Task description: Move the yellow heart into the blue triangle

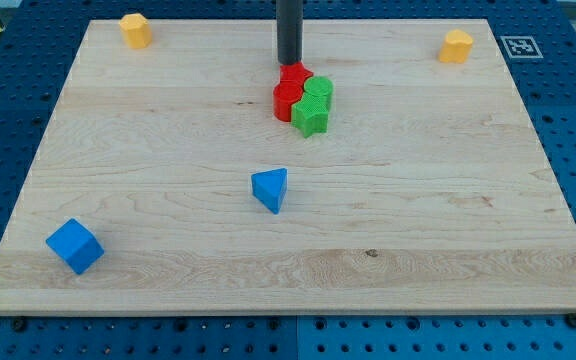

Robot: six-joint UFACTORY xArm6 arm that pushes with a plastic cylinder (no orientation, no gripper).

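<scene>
Two yellow blocks lie near the view's top: one at the top left (135, 30) and one at the top right (457, 46). I cannot tell which of them is the heart. The blue triangle (270, 188) lies near the board's middle, a little left of centre. My tip (289, 63) is at the top centre, right at the upper edge of a red block (292, 77). It is far from both yellow blocks and well above the blue triangle.
A tight cluster sits just below my tip: two red blocks, the lower one (285, 101), and two green blocks (318, 92) (310, 119). A blue cube (74, 246) lies at the bottom left. The wooden board (418, 230) rests on a blue perforated table.
</scene>
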